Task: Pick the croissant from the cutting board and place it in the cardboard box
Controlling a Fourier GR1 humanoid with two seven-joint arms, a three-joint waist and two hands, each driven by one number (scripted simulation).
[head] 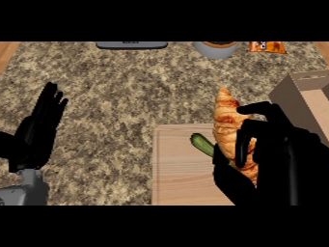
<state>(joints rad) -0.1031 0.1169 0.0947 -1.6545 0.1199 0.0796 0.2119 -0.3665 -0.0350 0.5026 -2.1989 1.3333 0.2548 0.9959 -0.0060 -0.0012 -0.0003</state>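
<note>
A golden-brown croissant (226, 120) is raised over the right edge of the wooden cutting board (181, 173), its tip pointing away from me. My right hand (274, 154) is curled round its lower half and hides that part. The open cardboard box (316, 103) stands just right of that hand. A small green vegetable (202, 144) lies on the board beside the croissant. At the left, my left hand (38, 125) rests open with fingers straight up, holding nothing.
Along the counter's far edge sit a grey flat object (131, 45), a grey bowl (215, 49) and an orange packet (267, 47). Speckled stone counter (124, 91) spreads between the hands and those items.
</note>
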